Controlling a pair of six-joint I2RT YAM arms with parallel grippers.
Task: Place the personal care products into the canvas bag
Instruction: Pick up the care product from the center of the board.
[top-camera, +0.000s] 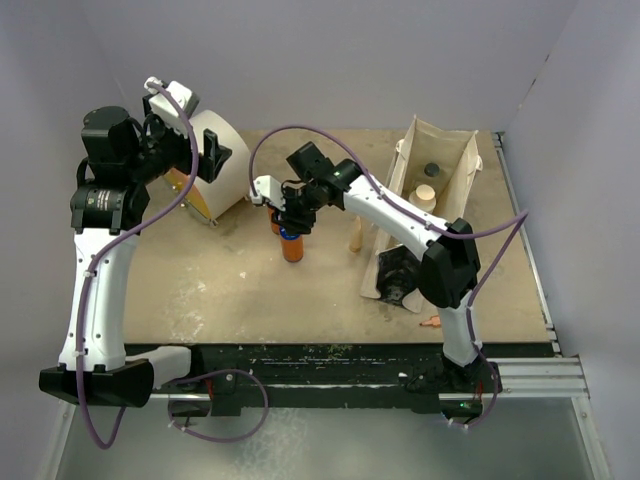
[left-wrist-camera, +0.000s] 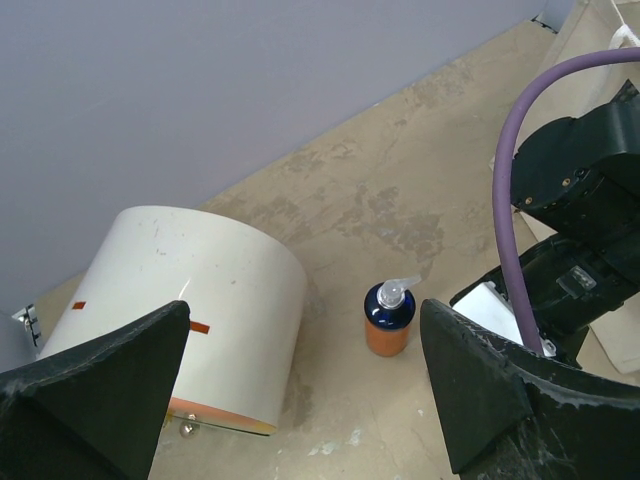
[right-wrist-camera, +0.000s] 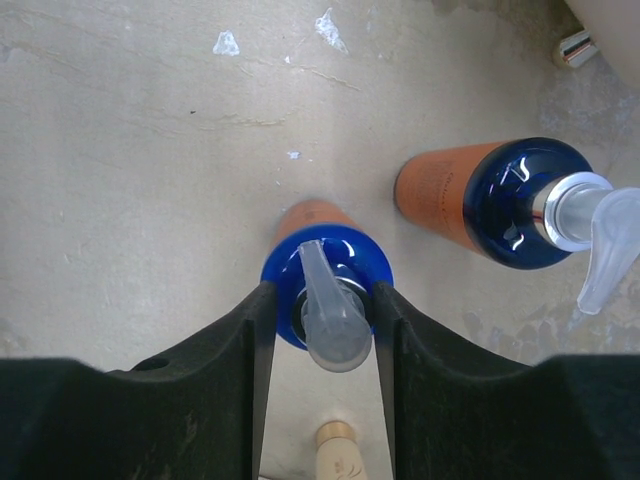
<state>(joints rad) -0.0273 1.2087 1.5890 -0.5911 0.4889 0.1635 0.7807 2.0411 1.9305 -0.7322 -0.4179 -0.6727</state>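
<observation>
1. Right gripper (right-wrist-camera: 324, 292): in the overhead view its fingertips are hidden under its own wrist. The wrist view shows the two fingers around the pump head of an orange bottle (right-wrist-camera: 312, 222), one on each side, not yet gripping it, with the jaws partly closed. The bottle stands upright on the table (top-camera: 200, 270), left of centre. Its body is mostly hidden beneath the cap and pump.
2. Second orange bottle (right-wrist-camera: 455, 195): stands just beside the first and is not gripped. Its pump spout is cut off at the right edge of the wrist view.
3. Left gripper (left-wrist-camera: 305, 308): jaws spread wide and holding nothing, at the far left by a cream drum (left-wrist-camera: 190, 300).
4. Canvas bag (top-camera: 466, 170): at the far right, well apart from both orange bottles, with its mouth open. A dark cap (top-camera: 432, 168) and a cream bottle (top-camera: 425, 194) show inside. The rest of the contents cannot be made out, and the right arm covers the bag's near end.
5. Wooden cone (top-camera: 355, 238): between the bottles and the bag.
6. Pale rounded top (right-wrist-camera: 335, 440): cut off at the lower edge of the right wrist view and cannot be identified.
</observation>
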